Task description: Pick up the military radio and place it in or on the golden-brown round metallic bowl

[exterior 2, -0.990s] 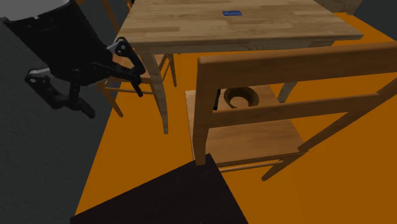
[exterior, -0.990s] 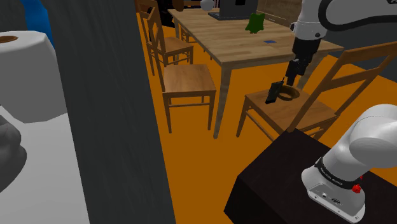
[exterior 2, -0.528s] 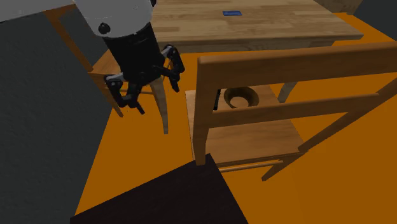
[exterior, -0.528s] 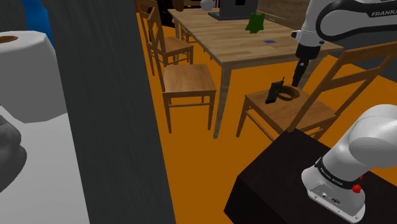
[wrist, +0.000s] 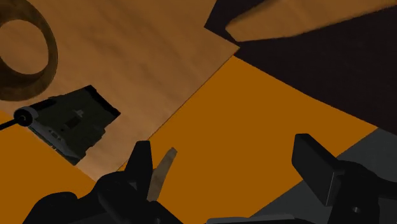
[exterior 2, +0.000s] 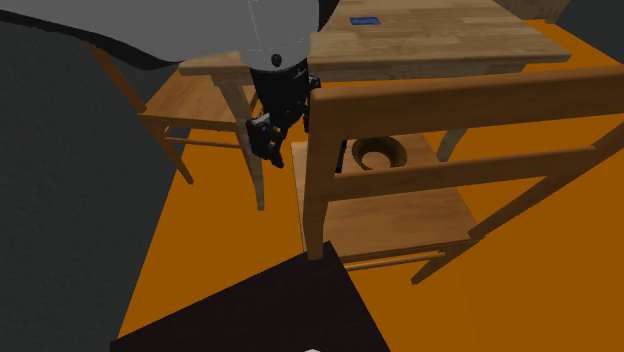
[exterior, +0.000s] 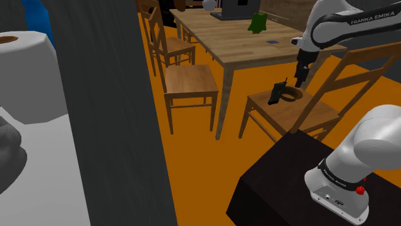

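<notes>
Gripper (wrist: 229, 175) empty, fingers (wrist: 141, 168) wide apart, hovering over the edge of the chair seat (wrist: 146, 57). Military radio (wrist: 70, 121) rests on that seat just beside the bowl (wrist: 28, 60), off one finger's outer side, not between them. Long axis possibly upright; hard to confirm.

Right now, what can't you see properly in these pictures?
1. The bowl: wrist view, cut off by the picture's edge; second exterior view, the chair back covers its lower part.
2. The military radio: second exterior view, the chair back's post hides nearly all of it.
3. The small blue thing on the table: shoulder view, too small to name.
</notes>
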